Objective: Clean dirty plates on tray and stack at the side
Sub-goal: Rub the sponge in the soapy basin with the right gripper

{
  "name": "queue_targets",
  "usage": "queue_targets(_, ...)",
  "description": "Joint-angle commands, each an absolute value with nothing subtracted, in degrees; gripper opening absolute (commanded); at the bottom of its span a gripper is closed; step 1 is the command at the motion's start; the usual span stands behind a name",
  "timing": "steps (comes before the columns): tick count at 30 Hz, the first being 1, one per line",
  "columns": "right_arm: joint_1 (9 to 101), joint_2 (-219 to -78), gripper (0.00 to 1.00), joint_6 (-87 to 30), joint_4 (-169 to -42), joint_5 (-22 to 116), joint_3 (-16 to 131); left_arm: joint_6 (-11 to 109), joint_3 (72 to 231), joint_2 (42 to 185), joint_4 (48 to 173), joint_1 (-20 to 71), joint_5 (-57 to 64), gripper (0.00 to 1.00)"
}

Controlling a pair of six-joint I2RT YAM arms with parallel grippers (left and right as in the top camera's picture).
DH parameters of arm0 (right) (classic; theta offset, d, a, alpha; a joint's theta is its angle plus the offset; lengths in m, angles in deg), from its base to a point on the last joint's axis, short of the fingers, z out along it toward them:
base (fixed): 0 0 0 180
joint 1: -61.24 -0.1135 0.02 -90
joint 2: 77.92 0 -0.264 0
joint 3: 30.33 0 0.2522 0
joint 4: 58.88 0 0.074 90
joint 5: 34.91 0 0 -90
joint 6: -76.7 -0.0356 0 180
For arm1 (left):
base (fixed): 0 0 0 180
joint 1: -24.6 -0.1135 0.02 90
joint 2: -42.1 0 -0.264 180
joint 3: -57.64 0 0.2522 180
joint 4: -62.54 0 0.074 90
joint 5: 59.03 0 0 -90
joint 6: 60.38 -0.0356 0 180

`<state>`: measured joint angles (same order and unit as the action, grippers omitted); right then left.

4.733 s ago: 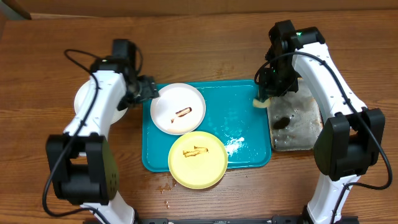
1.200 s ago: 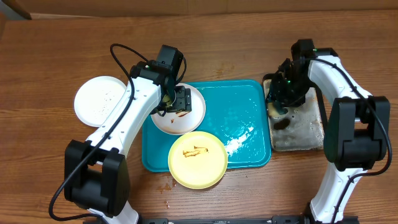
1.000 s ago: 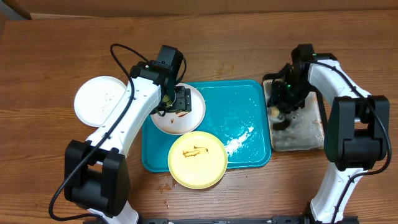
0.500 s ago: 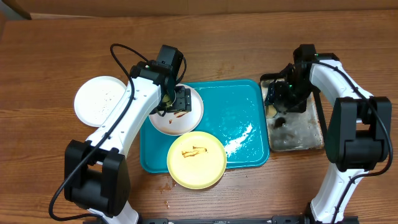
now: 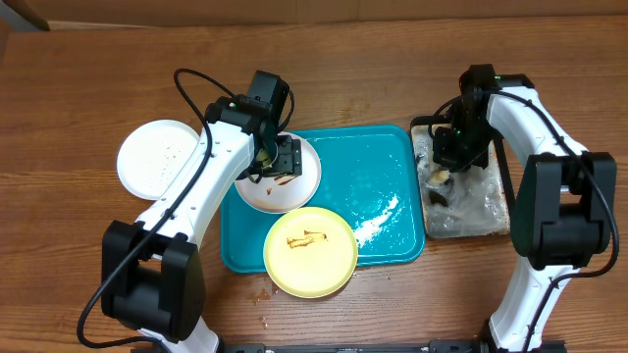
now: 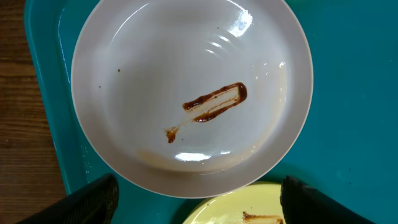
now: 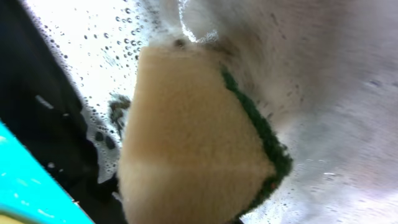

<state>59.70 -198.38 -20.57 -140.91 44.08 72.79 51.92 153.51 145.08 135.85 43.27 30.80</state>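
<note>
At the far left, 1 white plate (image 5: 157,157) lies on the wooden table (image 5: 78,78), off the blue tray (image 5: 378,162) and apart from the other 2; faint specks show on it. Next comes the left gripper (image 5: 285,157), hanging over the smeared plate (image 6: 193,93); its jaws stand wide open, the 2 fingertips (image 6: 87,202) showing at the bottom corners of the wrist view, with nothing between them. The smeared plate is white, lies in the blue tray's back left corner and bears 1 brown streak near its middle. Just in front of it, the yellow plate (image 5: 310,251) carries a brown smear too; it rests across the blue tray's front rim and sticks out over the table. The right half of the blue tray is wet, with a patch of white foam (image 5: 378,216). Beside its right edge stands the black tray (image 5: 476,221), full of foamy water; the right gripper (image 5: 444,167) is down in its back left part, jaws closed on the sponge (image 7: 193,137), which is yellow with a green scouring face and fills the wrist view.
</note>
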Motion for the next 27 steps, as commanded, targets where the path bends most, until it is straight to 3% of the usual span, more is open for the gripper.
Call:
queue_targets(1,61.0,-198.5,0.04,-23.7,-141.5,48.3,74.3,51.0,154.1,144.1,135.6,43.5,31.6,0.84)
queue_targets(15,67.4,-198.5,0.04,-25.5,-146.0,49.7,78.1,50.3,154.1,144.1,134.6,43.5,31.5,0.84)
queue_targets(16,67.4,-198.5,0.09,-25.5,-146.6,50.1,78.6,50.3,154.1,144.1,134.6,43.5,31.6,0.84)
queue_targets(17,67.4,-198.5,0.23,-25.3,-147.2,50.2,79.3,50.3,154.1,144.1,134.6,43.5,31.5,0.84)
queue_targets(18,67.4,-198.5,0.29,-25.3,-147.6,50.2,79.7,50.4,154.1,144.1,134.5,43.5,31.5,0.84)
queue_targets(23,67.4,-198.5,0.39,-25.3,-148.9,50.2,80.2,50.4,154.1,144.1,134.5,43.6,31.5,0.84)
queue_targets(25,67.4,-198.5,0.38,-25.3,-149.1,50.2,80.2,50.4,154.1,144.1,134.5,43.8,31.5,0.84)
queue_targets(26,67.4,-198.5,0.22,-25.3,-149.1,50.2,80.2,50.3,154.1,144.1,134.5,43.9,31.5,0.84)
queue_targets(27,67.4,-198.5,0.20,-25.3,-149.3,50.2,80.2,50.3,154.1,144.1,134.5,43.9,31.5,0.84)
